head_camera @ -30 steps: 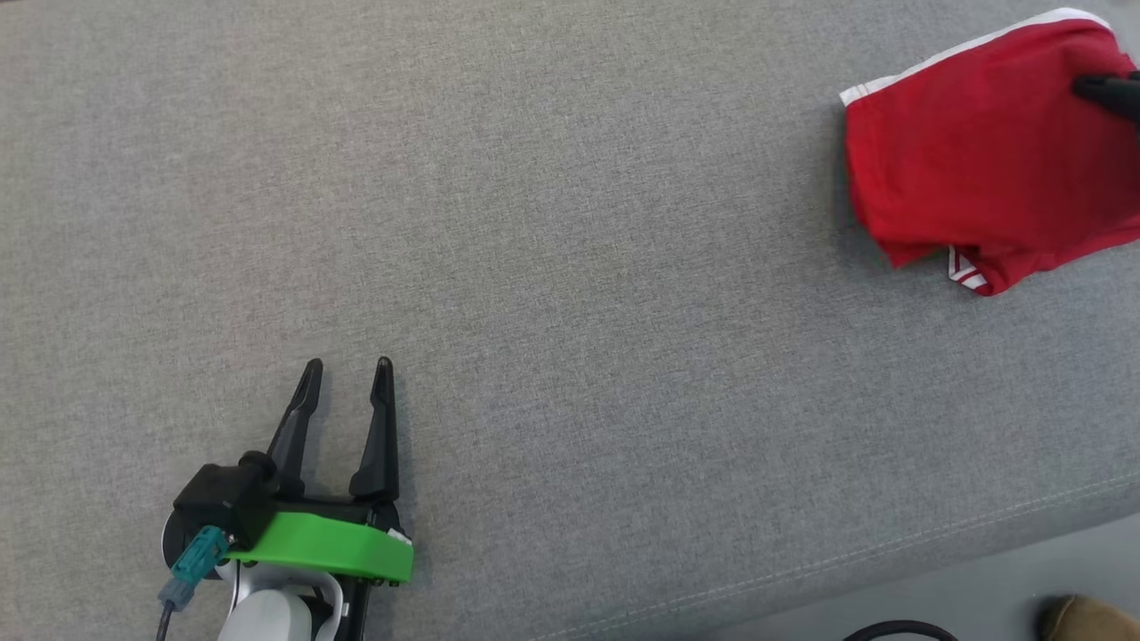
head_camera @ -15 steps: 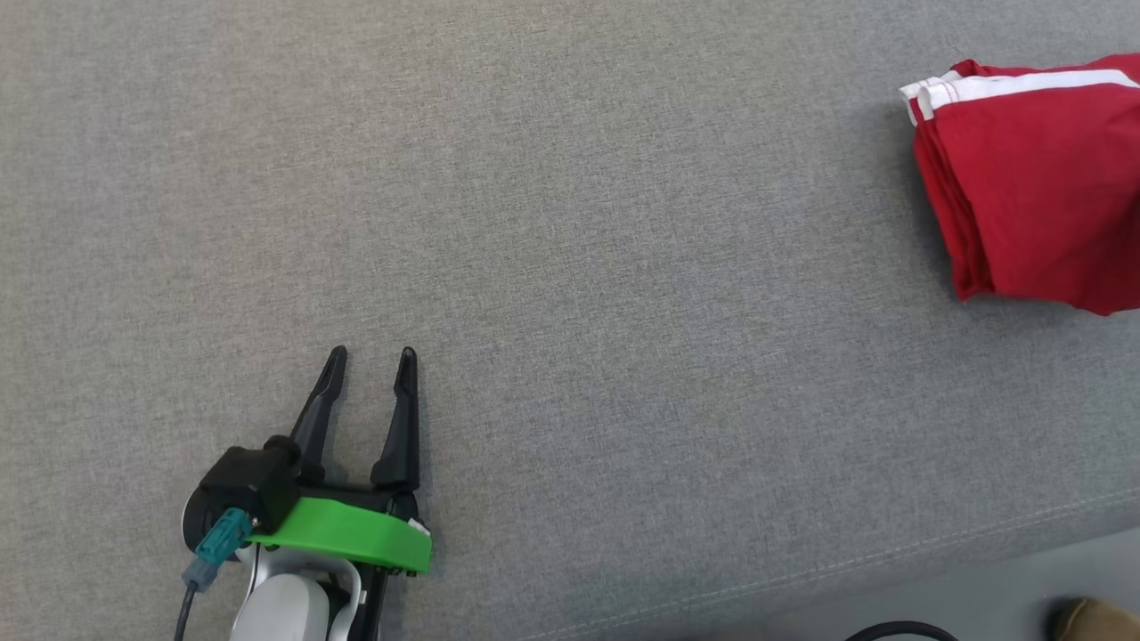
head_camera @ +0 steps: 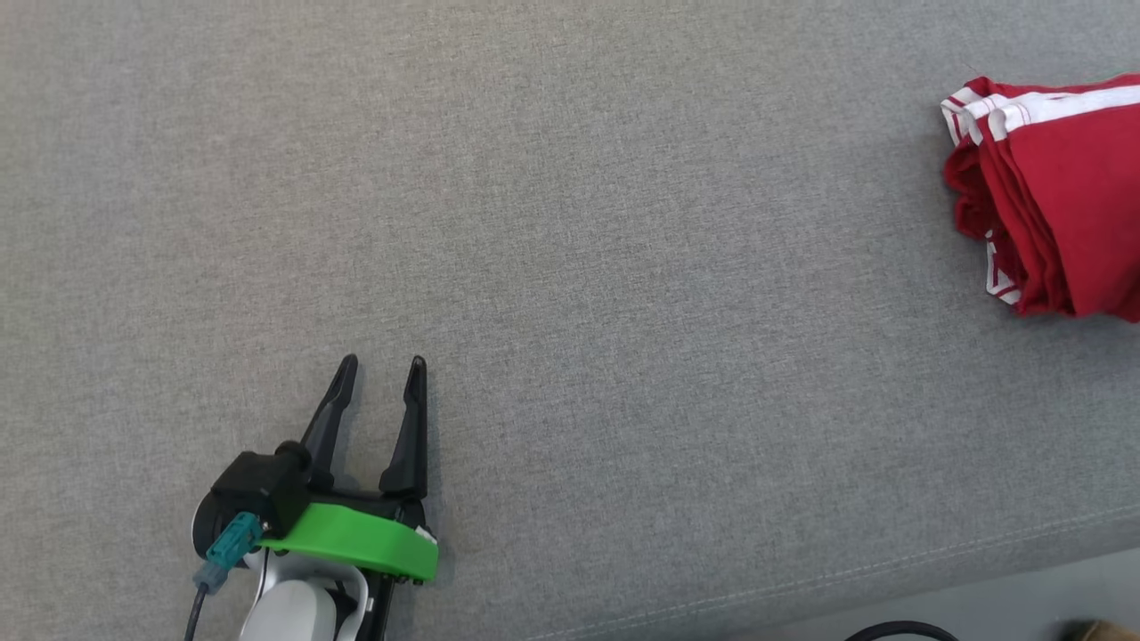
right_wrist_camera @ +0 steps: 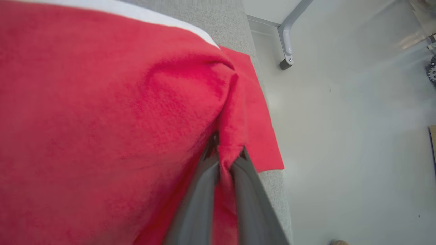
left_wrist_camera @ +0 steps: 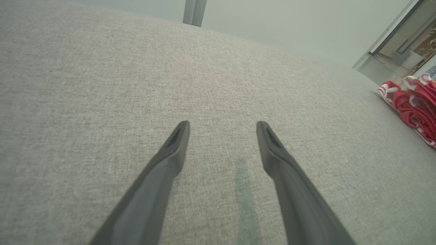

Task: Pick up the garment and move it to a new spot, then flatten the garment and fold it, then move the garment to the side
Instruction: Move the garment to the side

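The garment (head_camera: 1055,196) is red with white trim, folded into a thick stack at the far right of the grey surface (head_camera: 570,223). In the left wrist view the garment (left_wrist_camera: 414,109) lies at the right edge. My right gripper (right_wrist_camera: 226,149) is shut on a pinch of the garment's (right_wrist_camera: 102,129) red cloth near the surface's end. My left gripper (head_camera: 383,365) stands open at the lower left, far from the cloth, nothing between its fingers (left_wrist_camera: 177,143).
The grey surface's front seam (head_camera: 891,570) runs along the lower right. Beyond its end lie pale floor (right_wrist_camera: 357,136) and a metal leg (right_wrist_camera: 287,44). A dark cable (head_camera: 899,630) curves at the bottom edge.
The garment has slid to the right and bunched into a tighter stack. The right fingertip seen on it one second ago has left the head view. The left gripper sits slightly further right.
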